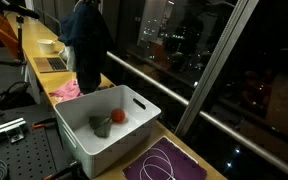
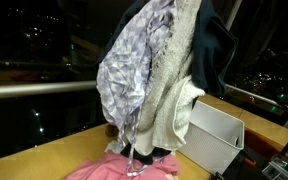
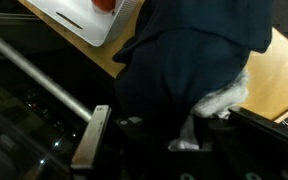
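Note:
A bundle of clothes hangs in the air over the wooden counter. In an exterior view it shows as a dark hanging shape (image 1: 85, 42). Closer up it is a light purple and white patterned fabric (image 2: 134, 72), a beige towel (image 2: 171, 95) and a dark navy garment (image 2: 216, 48). In the wrist view my gripper (image 3: 180, 136) is shut on the bundle, with navy cloth (image 3: 184, 55) and a bit of white cloth (image 3: 227, 98) bunched at the fingers. A pink cloth (image 1: 66, 91) lies on the counter below, also visible as a pink heap (image 2: 109, 169). The clothes hide the gripper in the first exterior view.
A white bin (image 1: 134, 133) stands beside the pink cloth, holding a red object (image 1: 117, 116) and a grey-green one (image 1: 101, 126). A purple mat with a white cable (image 1: 164, 163) lies nearer. A laptop (image 1: 54, 63) and a bowl (image 1: 49, 45) sit farther back. Dark windows and a rail run along the counter.

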`<state>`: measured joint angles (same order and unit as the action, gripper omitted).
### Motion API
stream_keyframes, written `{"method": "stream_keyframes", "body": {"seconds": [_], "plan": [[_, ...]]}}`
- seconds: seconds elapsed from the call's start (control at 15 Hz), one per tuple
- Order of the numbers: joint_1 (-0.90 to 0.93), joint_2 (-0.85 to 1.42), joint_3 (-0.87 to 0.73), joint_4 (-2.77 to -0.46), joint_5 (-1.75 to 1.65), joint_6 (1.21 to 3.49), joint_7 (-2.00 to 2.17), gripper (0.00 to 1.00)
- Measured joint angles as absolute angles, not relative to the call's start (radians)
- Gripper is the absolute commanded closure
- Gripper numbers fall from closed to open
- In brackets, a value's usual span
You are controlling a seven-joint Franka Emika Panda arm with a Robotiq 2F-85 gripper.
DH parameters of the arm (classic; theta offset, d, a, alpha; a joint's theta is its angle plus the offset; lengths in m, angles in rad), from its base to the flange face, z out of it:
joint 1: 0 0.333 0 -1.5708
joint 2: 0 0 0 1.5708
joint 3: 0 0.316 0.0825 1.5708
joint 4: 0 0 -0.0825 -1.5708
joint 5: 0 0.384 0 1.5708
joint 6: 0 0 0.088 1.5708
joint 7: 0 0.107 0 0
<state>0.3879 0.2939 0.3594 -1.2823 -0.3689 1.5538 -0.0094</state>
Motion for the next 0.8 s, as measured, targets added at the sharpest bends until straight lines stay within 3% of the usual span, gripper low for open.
{"method": "stream_keyframes", "body": {"seconds": [0.6, 0.8], "plan": [[0.265, 0.238, 0.347, -1.351, -0.256, 1.564, -0.006, 0.03], [0.188, 0.176, 0.321, -1.424, -0.222, 1.609, -0.024, 0.00]]}}
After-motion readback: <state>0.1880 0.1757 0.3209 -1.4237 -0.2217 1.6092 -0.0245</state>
